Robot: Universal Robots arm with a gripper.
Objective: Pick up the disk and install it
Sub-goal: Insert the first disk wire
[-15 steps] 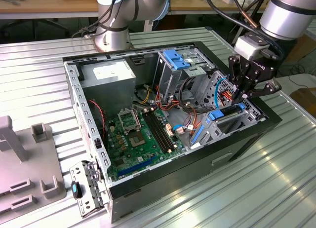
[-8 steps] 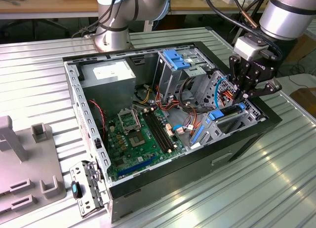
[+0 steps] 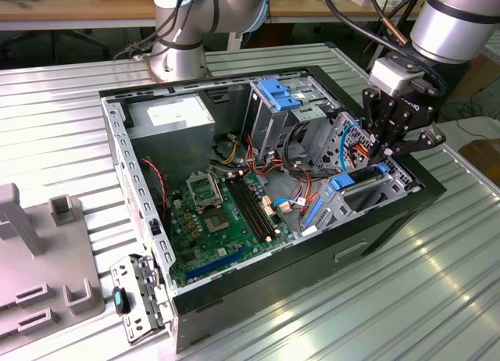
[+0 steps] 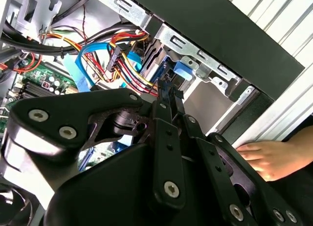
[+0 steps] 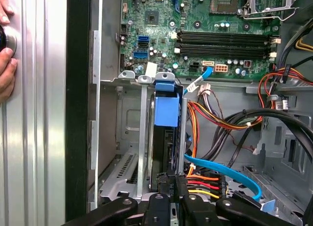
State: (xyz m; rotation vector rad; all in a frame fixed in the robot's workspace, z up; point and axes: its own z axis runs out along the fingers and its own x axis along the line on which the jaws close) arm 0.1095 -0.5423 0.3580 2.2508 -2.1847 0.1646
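The disk (image 3: 361, 186) stands on edge in the drive cage at the open computer case's corner, on the exterior view's right, its bright blue carrier (image 5: 166, 110) on top and its dark body (image 5: 164, 152) down in the slot. My gripper (image 3: 383, 159) reaches down onto the disk's end by the case wall. In both wrist views the fingers (image 4: 168, 96) are drawn close together on the carrier's edge (image 4: 182, 69), so the gripper looks shut on the disk.
Blue, red and yellow cables (image 5: 220, 174) crowd the cage beside the disk. The motherboard (image 3: 211, 212) lies in the case floor, and a lighter blue bracket (image 3: 279, 93) sits on the far bays. A person's hand (image 4: 266, 158) rests outside the case. A grey fixture (image 3: 39, 259) stands at the exterior view's left.
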